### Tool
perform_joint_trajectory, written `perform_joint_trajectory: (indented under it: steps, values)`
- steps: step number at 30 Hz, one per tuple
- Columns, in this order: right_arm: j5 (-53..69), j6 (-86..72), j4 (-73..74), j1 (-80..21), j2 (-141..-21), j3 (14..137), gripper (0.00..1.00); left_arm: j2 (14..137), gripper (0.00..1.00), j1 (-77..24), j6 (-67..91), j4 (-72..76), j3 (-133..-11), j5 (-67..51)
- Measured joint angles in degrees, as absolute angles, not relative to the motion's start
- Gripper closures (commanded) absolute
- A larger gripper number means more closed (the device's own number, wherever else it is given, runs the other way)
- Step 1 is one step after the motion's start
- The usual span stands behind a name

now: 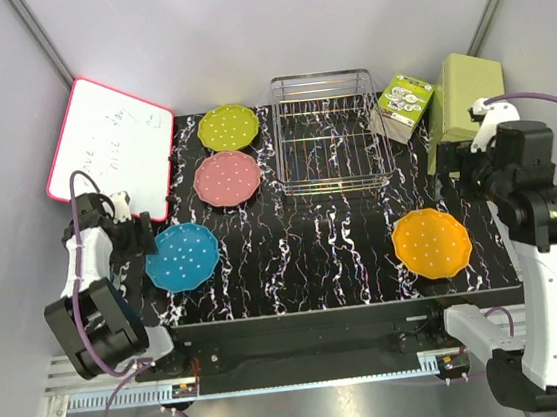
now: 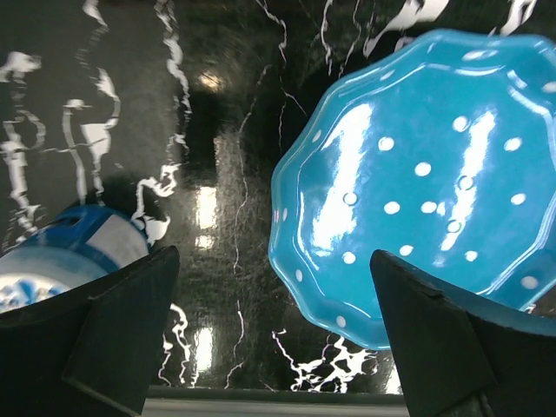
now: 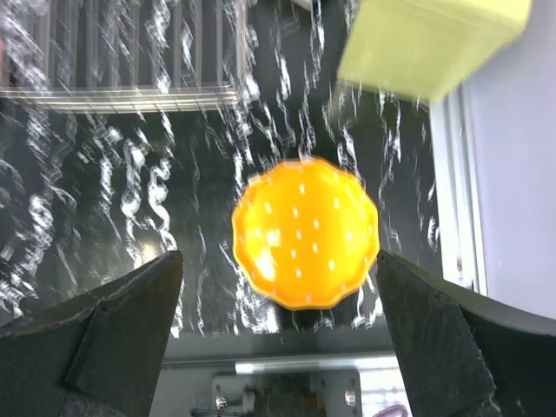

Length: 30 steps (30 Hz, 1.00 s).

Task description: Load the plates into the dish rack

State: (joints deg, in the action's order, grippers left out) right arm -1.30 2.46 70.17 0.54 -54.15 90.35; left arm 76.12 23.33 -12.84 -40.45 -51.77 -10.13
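The silver wire dish rack [image 1: 330, 132] stands empty at the back middle of the black marbled mat. The lime green plate [image 1: 228, 127] and the pink plate [image 1: 227, 178] lie flat to its left. The blue plate [image 1: 182, 256] lies at the front left and the orange plate [image 1: 431, 242] at the front right. My left gripper [image 1: 141, 236] is open and empty just left of the blue plate [image 2: 426, 182], low over the mat [image 2: 274, 347]. My right gripper [image 1: 460, 170] is open and empty, high above the orange plate [image 3: 306, 233], which shows between its fingers [image 3: 278, 339].
A pink-framed whiteboard [image 1: 111, 147] leans at the back left. A green-and-white carton [image 1: 405, 103] and an olive-green box [image 1: 463, 102] stand right of the rack. A blue-and-white object [image 2: 69, 252] lies near my left finger. The mat's front edge [image 2: 278, 395] is close.
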Motion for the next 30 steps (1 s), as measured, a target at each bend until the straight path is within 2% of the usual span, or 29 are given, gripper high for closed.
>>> perform_joint_trajectory:
  steps: [6, 13, 19, 23, 30]
  values:
    - [0.2, 4.7, 68.2, 0.5, -55.2, 83.2, 0.0, 78.2, 0.01, 23.5, -14.1, -39.3, -51.7, -10.6]
    - [16.4, 5.0, 56.1, 0.5, -47.6, 76.6, 0.0, 79.5, 0.01, 24.8, -15.0, -36.5, -51.7, -10.3]
    - [27.4, -2.9, 50.2, 0.5, -53.5, 75.4, 0.0, 84.1, 0.01, 26.2, -16.3, -35.9, -51.6, -10.2]
    - [30.2, -5.2, 47.6, 0.5, -56.3, 70.4, 0.0, 85.8, 0.07, 26.4, -17.7, -35.0, -51.6, -11.0]
    - [38.7, -11.4, 40.2, 0.5, -55.9, 58.5, 0.0, 92.5, 0.12, 25.7, -21.2, -34.9, -53.3, -14.3]
